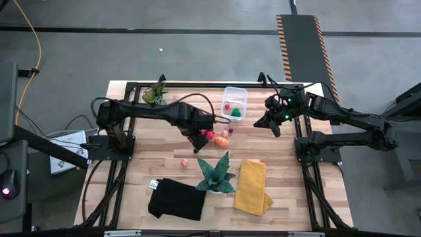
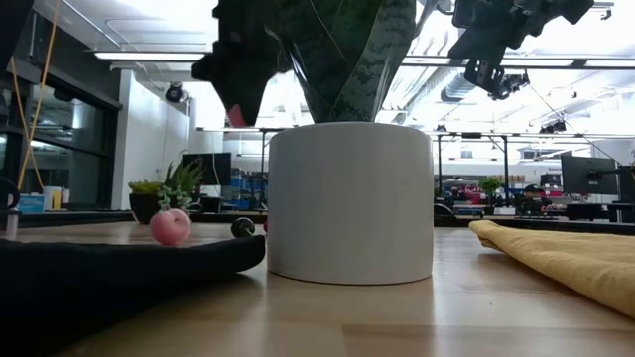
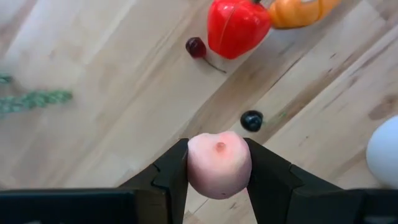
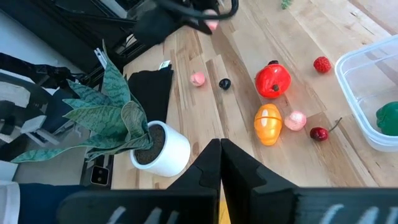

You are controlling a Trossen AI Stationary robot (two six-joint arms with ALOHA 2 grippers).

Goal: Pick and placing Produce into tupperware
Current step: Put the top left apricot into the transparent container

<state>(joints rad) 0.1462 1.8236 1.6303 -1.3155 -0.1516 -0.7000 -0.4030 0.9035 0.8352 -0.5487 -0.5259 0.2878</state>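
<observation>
At frame centre of the high view, the left gripper (image 3: 219, 180) pinched a pink peach (image 3: 219, 164) across its smooth, light, probably slippery middle; tupperware (image 1: 235, 103) upper right; right gripper (image 1: 273, 125) closed, empty.

You see a pale pink round toy fruit (image 3: 219, 164) between black jaws, over a light wooden plank tabletop (image 3: 93, 137). Nearby lie a glossy red toy pepper (image 3: 236, 26), an orange toy fruit (image 3: 298, 12), and a dark red cherry (image 3: 196, 46).

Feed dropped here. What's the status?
Left end effector shut on pink fruit, above table. Right end effector shut, empty. Tub clear to reach.
</observation>
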